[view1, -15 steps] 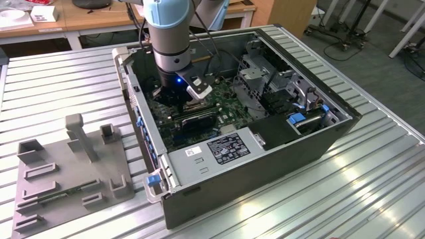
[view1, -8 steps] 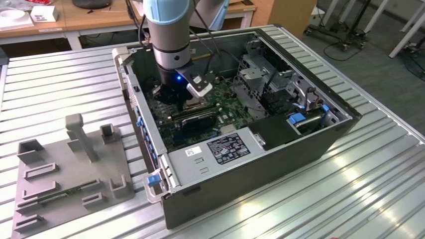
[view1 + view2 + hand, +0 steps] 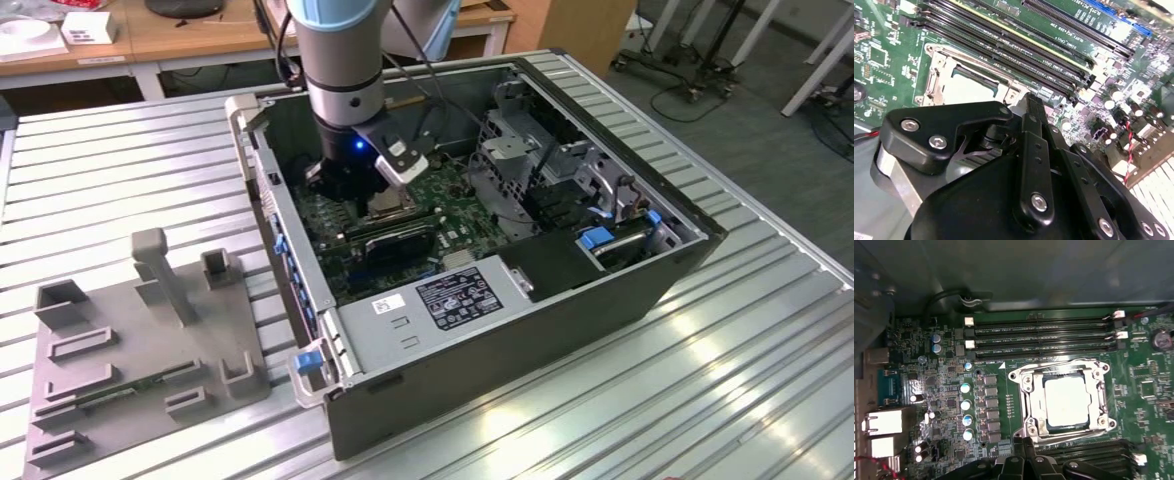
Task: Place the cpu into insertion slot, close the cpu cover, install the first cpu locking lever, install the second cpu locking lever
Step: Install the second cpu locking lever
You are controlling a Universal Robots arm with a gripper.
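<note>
A: Your gripper (image 3: pixel 380 192) is down inside the case (image 3: pixel 667 270), just over the slot (image 3: pixel 1066 401) near the board's (image 3: pixel 944 390) middle, beside the memory slots (image 3: pixel 1044 332).

B: And the cpu (image 3: pixel 1068 401)?

A: Seated in the slot, pale top showing through the cover (image 3: pixel 1030 407), which lies flat around it in the first wrist view. Fingers (image 3: pixel 1036 150) look pressed together, holding nothing (from the second wrist view, that's my read).

B: So you're on the levers?

A: Looks that way to me. Keep your tip at the frame's edge, press straight and slow, and don't scrape the board or the cpu top.

B: Any writing?

A: A white label (image 3: pixel 458 293) on the metal box at the case's near edge, with print I won't read off; tiny white lettering on the board, too small to tell.
</note>
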